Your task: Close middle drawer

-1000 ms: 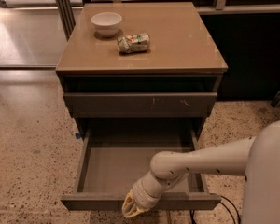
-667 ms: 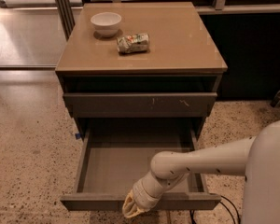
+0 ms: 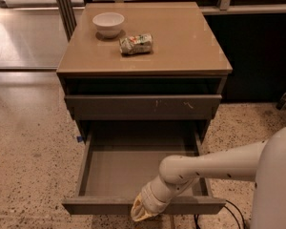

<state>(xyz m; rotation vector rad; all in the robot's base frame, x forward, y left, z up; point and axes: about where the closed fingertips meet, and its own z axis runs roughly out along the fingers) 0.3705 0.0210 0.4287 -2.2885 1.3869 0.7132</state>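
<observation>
We see the middle drawer [image 3: 124, 171] pulled far out of the bench [image 3: 190, 46], showing its smooth grey inside. The claw [image 3: 142, 210] sits at the drawer's front panel, about midway along it; it is clenched. Above it, a drawer front [image 3: 133, 107] carries white scratches. On the bench top stand a white bowl [image 3: 108, 24] and, near it, a crumpled green-and-white can [image 3: 136, 44], whose print we cannot read.
</observation>
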